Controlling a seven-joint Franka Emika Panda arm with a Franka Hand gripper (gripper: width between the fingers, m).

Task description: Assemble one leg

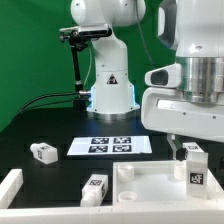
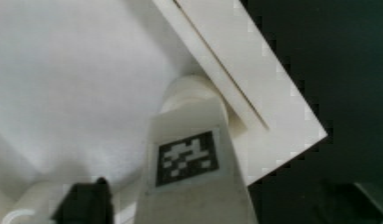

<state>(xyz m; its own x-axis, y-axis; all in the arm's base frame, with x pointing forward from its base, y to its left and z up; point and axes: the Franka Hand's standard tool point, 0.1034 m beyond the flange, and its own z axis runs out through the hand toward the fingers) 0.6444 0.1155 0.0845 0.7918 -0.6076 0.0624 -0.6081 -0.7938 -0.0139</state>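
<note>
My gripper (image 1: pixel 192 158) is open around a leg (image 1: pixel 196 170), a small white peg with a black-and-white marker. The leg stands upright at the exterior view's right end of the white tabletop (image 1: pixel 150 186). In the wrist view the leg (image 2: pixel 191 150) runs down between the dark fingers (image 2: pixel 90 202) toward the tabletop (image 2: pixel 81 90), near its raised edge (image 2: pixel 241 70). Whether the leg's end touches the tabletop is hidden. Two more legs lie loose on the black table, one (image 1: pixel 43 152) at the exterior view's left and one (image 1: pixel 95 187) beside the tabletop.
The marker board (image 1: pixel 110 146) lies flat behind the tabletop. The robot's base (image 1: pixel 110 85) stands at the back. A white rail (image 1: pixel 10 190) sits at the exterior view's front left corner. A black stand (image 1: pixel 80 55) rises beside the base.
</note>
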